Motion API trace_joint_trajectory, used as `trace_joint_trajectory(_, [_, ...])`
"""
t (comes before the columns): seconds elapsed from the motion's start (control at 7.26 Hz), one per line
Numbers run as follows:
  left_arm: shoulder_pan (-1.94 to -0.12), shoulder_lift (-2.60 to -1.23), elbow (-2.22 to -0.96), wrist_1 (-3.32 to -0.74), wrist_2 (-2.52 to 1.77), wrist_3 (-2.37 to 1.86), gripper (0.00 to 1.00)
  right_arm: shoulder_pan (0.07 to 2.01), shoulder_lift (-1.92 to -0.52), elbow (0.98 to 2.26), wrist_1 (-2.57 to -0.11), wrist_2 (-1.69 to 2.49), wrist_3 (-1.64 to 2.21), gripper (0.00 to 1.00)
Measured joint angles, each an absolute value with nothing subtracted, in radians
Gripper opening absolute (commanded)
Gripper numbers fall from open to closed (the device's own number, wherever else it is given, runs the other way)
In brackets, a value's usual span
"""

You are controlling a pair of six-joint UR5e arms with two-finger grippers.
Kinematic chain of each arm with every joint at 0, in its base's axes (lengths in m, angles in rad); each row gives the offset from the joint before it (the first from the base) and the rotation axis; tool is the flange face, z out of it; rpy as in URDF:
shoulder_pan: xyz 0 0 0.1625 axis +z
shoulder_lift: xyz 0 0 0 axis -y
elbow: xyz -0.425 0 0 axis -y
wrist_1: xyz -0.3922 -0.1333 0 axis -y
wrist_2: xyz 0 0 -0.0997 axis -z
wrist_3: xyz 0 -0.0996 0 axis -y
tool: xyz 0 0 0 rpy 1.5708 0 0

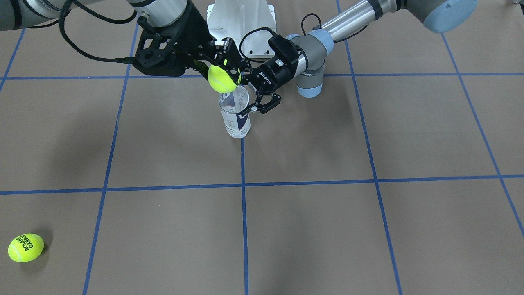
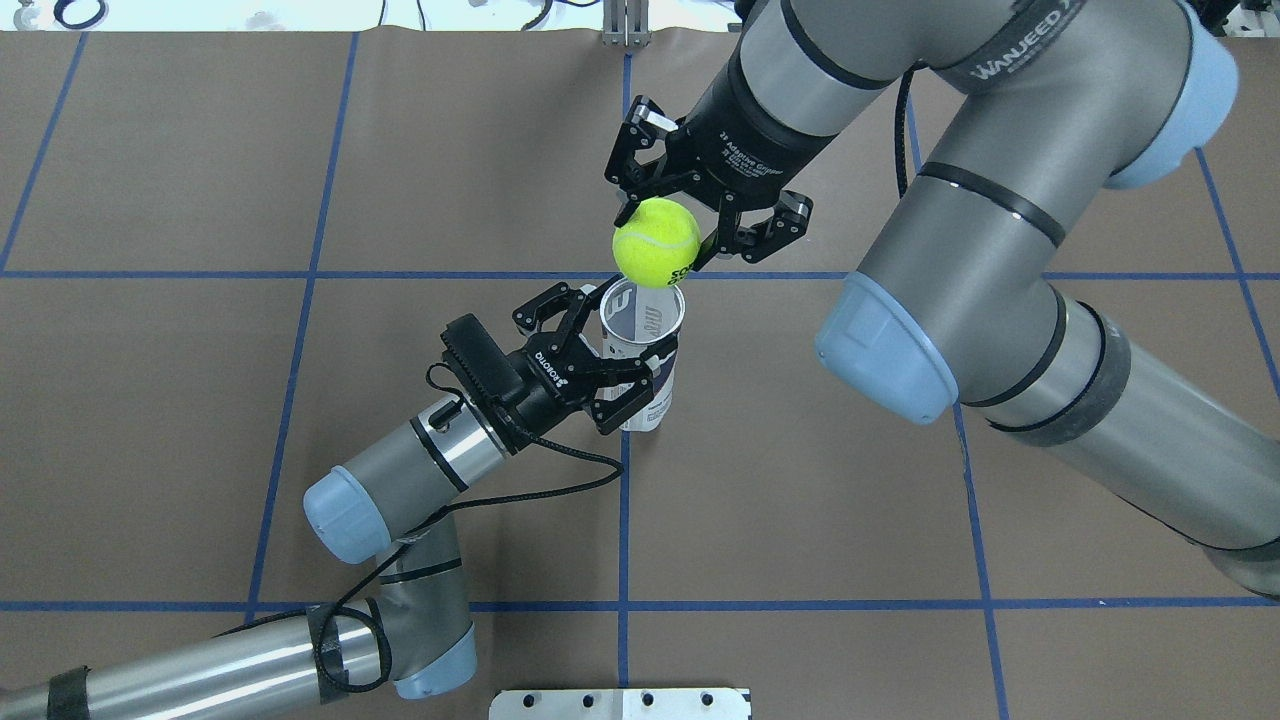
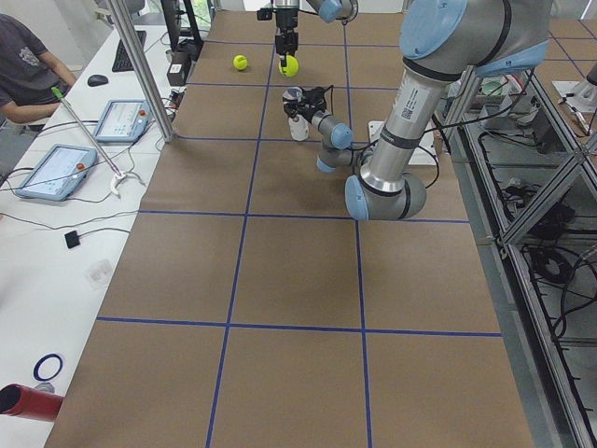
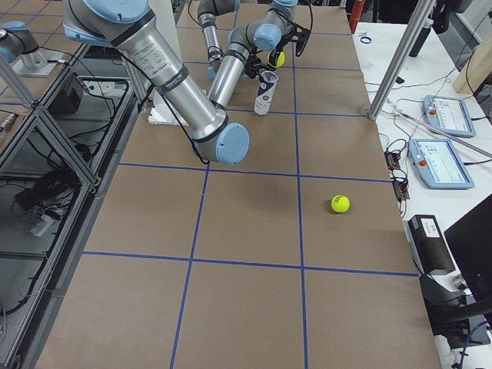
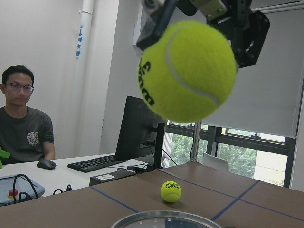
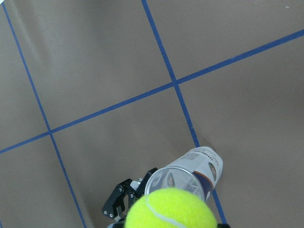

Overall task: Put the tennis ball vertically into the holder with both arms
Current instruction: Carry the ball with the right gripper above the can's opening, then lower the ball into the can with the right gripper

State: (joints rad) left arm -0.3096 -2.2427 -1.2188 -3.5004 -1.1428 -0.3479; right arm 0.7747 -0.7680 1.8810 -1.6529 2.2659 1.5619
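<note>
One left tool (image 2: 625,350) clasping holder (image 2: 645,322), right tool (image 2: 668,232) downward with ball (image 2: 652,246)

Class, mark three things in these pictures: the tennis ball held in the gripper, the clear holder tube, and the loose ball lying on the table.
held tennis ball (image 2: 656,241), overhead view, centre of its felt.
holder (image 1: 237,123), front-facing view, its printed label.
loose ball (image 1: 25,247), front-facing view, middle of the ball.

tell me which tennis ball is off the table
The tennis ball clamped in the right gripper, hanging above the holder's open mouth. The other tennis ball lies loose on the table, far from the holder.
</note>
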Motion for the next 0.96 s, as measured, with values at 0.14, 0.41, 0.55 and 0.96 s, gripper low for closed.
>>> trace_joint_trajectory(0.14, [-0.308, -2.243, -1.218, -3.501, -1.143, -0.347, 0.38, 0.755, -0.766, 1.879, -1.652, 2.245, 1.571, 0.0])
trace_joint_trajectory(0.41, [-0.306, -2.243, -1.219, -3.504, -1.143, -0.347, 0.39, 0.734, -0.764, 1.863, -1.651, 2.22, 1.576, 0.0])
trace_joint_trajectory(0.55, [-0.305, -2.243, -1.22, -3.507, -1.143, -0.347, 0.43, 0.722, -0.763, 1.855, -1.65, 2.199, 1.576, 0.0])
trace_joint_trajectory(0.96, [-0.303, -2.24, -1.218, -3.523, -1.144, -0.347, 0.48, 0.704, -0.762, 1.841, -1.649, 2.172, 1.575, 0.0])
